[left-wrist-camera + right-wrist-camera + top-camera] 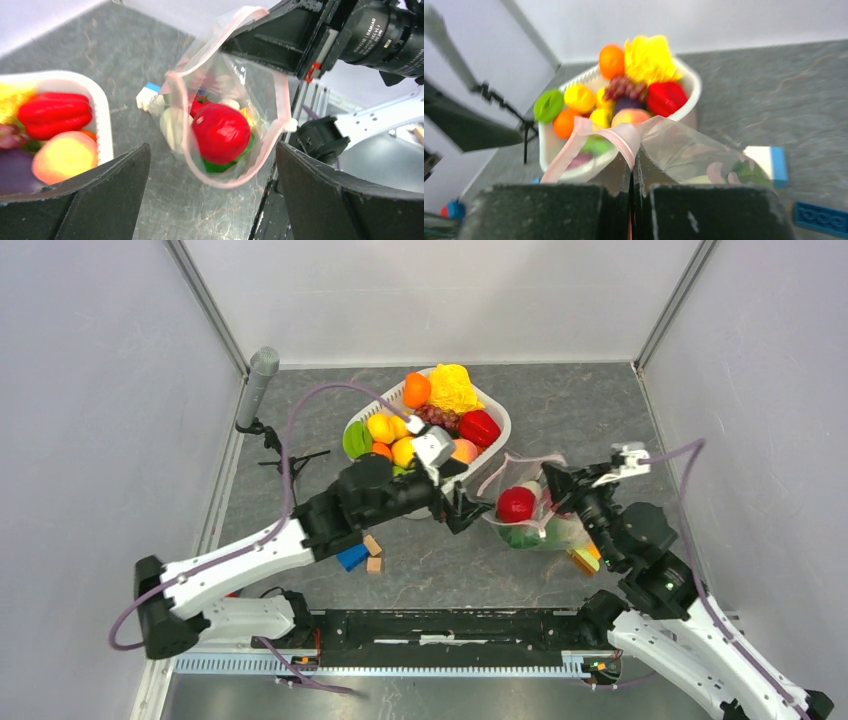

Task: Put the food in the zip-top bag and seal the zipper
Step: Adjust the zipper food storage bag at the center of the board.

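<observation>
Centre of the overhead view: zip-top bag (535, 525) held up above the worktop (600, 410), just right of the white basket (497, 420), with a red toy fruit (516, 504) and other food (172, 125) already inside. Right hand (631, 192) pinched tight on the pink zipper (621, 137) at the upper edge of the mouth, apparently to lift that edge and hold the mouth agape. Left hand (212, 200) spread wide and empty just before the opening, placed, by the look of it, for dropping pieces in; further pieces waiting in the basket at frame left.
</observation>
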Robot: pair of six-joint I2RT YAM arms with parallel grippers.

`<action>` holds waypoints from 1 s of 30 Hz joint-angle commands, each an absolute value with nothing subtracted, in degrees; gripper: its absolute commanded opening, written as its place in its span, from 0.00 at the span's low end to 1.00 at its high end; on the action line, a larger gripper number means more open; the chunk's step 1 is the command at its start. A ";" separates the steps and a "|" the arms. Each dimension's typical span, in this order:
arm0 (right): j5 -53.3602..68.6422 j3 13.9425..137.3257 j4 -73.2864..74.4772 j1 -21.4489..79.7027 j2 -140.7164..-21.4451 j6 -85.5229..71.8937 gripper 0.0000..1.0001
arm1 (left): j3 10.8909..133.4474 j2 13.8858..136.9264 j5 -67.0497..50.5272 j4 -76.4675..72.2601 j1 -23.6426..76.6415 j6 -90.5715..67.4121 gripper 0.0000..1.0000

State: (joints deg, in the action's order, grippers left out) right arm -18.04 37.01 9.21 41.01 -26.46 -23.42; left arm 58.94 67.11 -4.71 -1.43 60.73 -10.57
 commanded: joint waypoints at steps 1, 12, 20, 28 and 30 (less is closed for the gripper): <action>-34.99 46.03 13.12 41.04 -24.95 -23.81 0.00 | 58.89 60.11 -0.21 -0.29 60.51 -7.35 1.00; -20.75 49.33 15.08 41.03 -33.32 -21.11 0.03 | 53.73 56.70 6.21 3.48 57.26 -9.22 1.00; -24.01 48.95 15.76 41.02 -32.15 -19.01 0.05 | 55.48 60.85 5.52 7.63 49.90 -9.20 1.00; -18.04 47.79 15.15 41.04 -31.92 -15.91 0.05 | 66.76 79.13 -5.08 6.88 42.96 -7.28 1.00; -17.02 47.83 15.64 41.04 -31.65 -15.31 0.05 | 69.71 83.64 -6.44 7.28 42.42 -7.59 1.00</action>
